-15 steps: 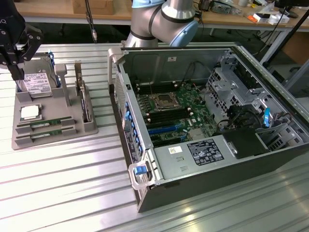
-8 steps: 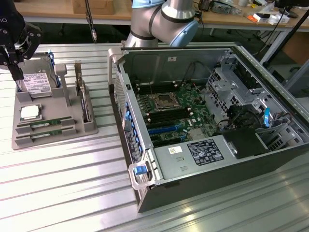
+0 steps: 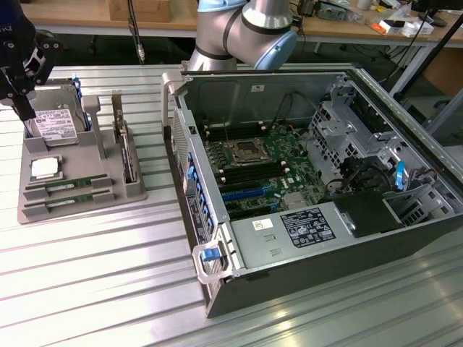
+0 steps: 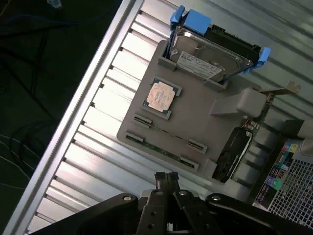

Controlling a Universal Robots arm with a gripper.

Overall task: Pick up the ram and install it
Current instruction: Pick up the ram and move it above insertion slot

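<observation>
Two ram sticks (image 3: pixel 69 186) are seated in the front slots of the grey tray (image 3: pixel 43 213), untouched. The gripper (image 4: pixel 167 177) is held near the tray, closed and empty. A grasp is best squared along one stick's long edges, clear of its neighbour.

Cropped and unreadable parts around a parts tray (image 3: pixel 87 163) and an open computer case (image 3: pixel 304 283).

In the exterior view the gripper (image 3: pixel 27 112) is cut off by the top and left edges and hides a corner of the hard drive (image 3: pixel 59 129). The ram sticks (image 3: pixel 69 186) lie sunk in tray slots, and their labels are too small to read. The robot arm (image 3: pixel 246 29) runs off the top edge. The print on the power supply (image 3: pixel 289 231) label is illegible. In the wrist view the case is clipped by the picture's edge.
</observation>
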